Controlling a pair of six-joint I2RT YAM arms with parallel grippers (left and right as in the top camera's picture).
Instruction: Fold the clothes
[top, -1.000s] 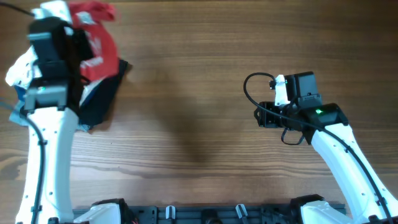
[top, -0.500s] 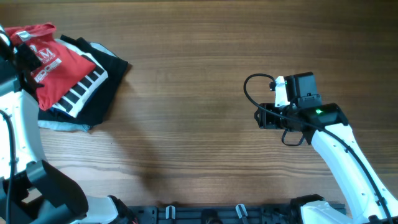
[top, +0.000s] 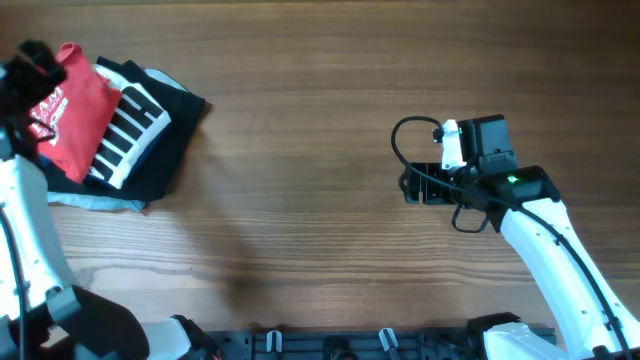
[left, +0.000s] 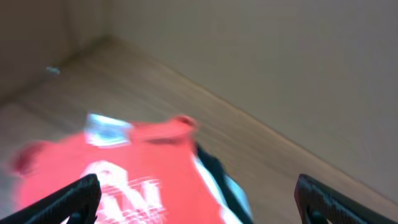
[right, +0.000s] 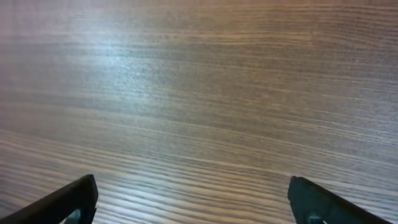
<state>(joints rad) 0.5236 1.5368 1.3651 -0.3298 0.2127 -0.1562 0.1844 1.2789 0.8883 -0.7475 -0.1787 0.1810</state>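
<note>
**Left gripper** (top: 33, 63) — at the far left edge of the table (top: 320, 230), dark, on the end of the white left arm (top: 25, 230). In the wrist view its fingers (left: 71, 198) sit at the two lower corners, spread wide, with nothing pinched between them.

**Red T-shirt** (top: 77, 112) — just beside the left gripper, on its right and a little toward the robot's base. The overhead view does not settle whether cloth and fingertips touch. It lies in a compact shape on top of a pile, white lettering facing up. In the left wrist view it lies below and between the spread fingers. The small white neck tag (left: 106, 129) is near its far edge, blurred.

**Striped garment** (top: 132, 122) — white with black stripes, under the shirt, showing past its right side.

**Black garment** (top: 172, 140) — under the striped one, reaching farthest right of the left gripper.

**Light blue garment** (top: 100, 202) — a thin edge at the bottom of the pile, on the robot's side.

**Right gripper** (top: 410, 186) — well apart from the pile, on the right half of the table, pointing left. Its fingers (right: 71, 198) are spread wide over the wood grain, holding nothing. A black cable (top: 400, 135) loops just behind it.
</note>
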